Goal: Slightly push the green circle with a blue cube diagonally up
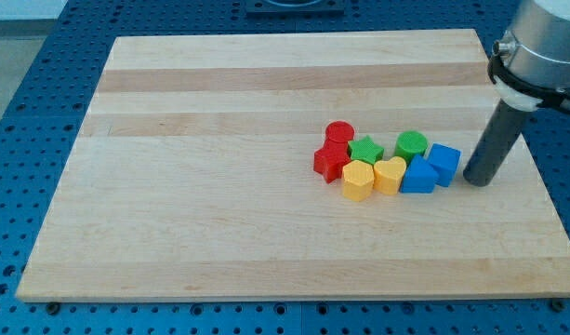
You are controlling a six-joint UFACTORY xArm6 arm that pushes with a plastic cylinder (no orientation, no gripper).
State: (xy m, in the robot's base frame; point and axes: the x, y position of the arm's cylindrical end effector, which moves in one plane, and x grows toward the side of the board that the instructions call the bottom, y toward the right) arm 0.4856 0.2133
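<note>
The green circle sits at the upper right of a tight cluster of blocks right of the board's middle. The blue cube lies just to its lower right, close against it. A second blue block sits below the green circle, touching the cube's left side. My tip rests on the board just right of the blue cube, with a small gap between them.
The cluster also holds a red circle, a red star, a green star, a yellow hexagon and a yellow heart. The wooden board lies on a blue perforated table.
</note>
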